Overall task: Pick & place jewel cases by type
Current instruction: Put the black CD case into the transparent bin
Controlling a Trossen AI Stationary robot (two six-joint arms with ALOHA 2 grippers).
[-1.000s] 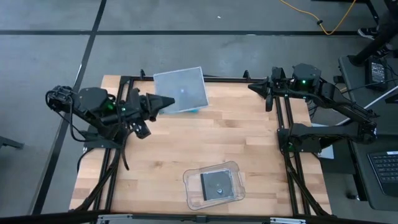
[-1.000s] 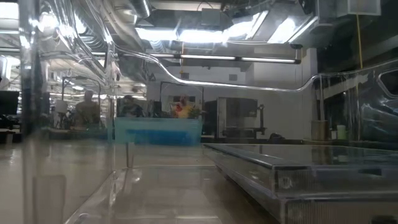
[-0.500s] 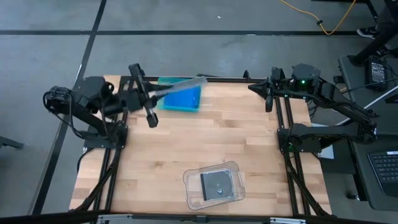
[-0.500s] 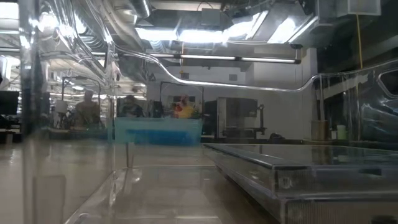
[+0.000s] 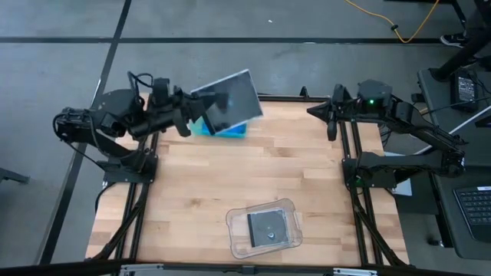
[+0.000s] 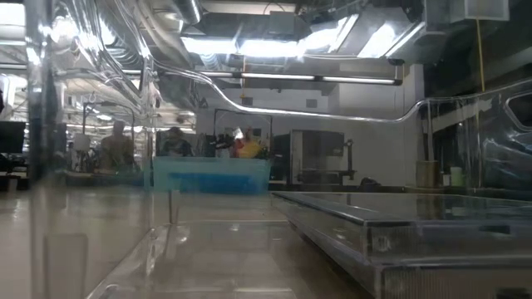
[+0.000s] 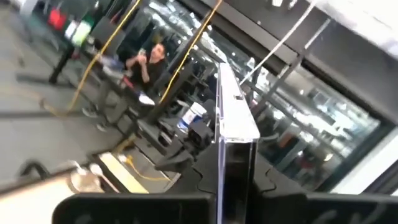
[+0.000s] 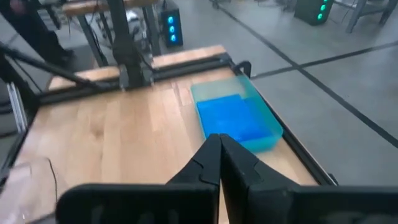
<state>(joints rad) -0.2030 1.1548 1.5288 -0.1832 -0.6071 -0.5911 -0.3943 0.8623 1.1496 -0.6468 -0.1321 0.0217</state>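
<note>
At lower centre of the high view, one dark jewel case (image 5: pixel 268 228) lies in the clear tray (image 5: pixel 234 240). At upper left, the left gripper (image 5: pixel 193 113) clamps a grey clear-covered jewel case (image 5: pixel 230 101), raised above the teal tray (image 5: pixel 201 127), probably for sorting. The right gripper (image 8: pixel 219 149), fingers together, waits at upper right. The wooden table (image 5: pixel 207 180) stands on grey floor.

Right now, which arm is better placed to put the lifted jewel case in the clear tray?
Left. The left gripper already grips the dark jewel case, raised over the teal tray. The right gripper is shut, empty and parked at the far right edge, away from the clear tray.
</note>
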